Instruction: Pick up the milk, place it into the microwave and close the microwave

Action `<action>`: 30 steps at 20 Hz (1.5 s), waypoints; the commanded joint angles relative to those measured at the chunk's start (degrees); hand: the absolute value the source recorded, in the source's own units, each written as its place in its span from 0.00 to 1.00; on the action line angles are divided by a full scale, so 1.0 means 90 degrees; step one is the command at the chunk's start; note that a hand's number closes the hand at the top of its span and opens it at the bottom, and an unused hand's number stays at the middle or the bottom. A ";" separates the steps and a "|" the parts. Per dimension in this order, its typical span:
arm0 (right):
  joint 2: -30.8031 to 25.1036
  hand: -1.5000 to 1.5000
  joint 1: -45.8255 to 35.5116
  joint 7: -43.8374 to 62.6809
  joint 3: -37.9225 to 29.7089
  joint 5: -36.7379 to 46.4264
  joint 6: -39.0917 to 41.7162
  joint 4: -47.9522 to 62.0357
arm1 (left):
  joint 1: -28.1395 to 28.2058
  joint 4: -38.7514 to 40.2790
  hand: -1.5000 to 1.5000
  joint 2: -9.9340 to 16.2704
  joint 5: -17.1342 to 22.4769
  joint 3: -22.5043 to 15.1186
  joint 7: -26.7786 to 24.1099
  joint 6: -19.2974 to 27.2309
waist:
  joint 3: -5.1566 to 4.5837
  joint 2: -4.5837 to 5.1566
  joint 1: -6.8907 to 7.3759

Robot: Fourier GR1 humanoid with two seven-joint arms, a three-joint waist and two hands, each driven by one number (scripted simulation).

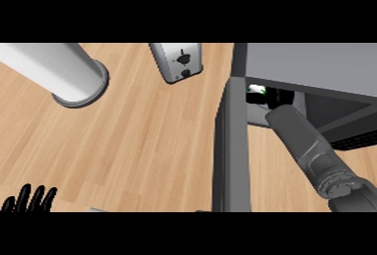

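I can read no words, brand names or numbers anywhere here; the toaster [177, 61] at the back of my desk [154, 139] shows only plain dark knobs

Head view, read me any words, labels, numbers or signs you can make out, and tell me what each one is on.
No readable text anywhere.
Toaster: two dark knobs, with no markings that can be read.
Milk: only a white and green bit shows past the right hand inside the microwave; no label can be read.
Microwave door: plain grey.
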 commanded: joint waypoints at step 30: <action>0.0813 0.00 0.1984 -0.3303 -0.1624 -0.1574 0.3944 -0.0844 | 0.0822 -0.0327 0.00 -0.0193 -0.0229 -0.0120 -0.0148 -0.0061 | -0.0016 -0.0383 -0.0878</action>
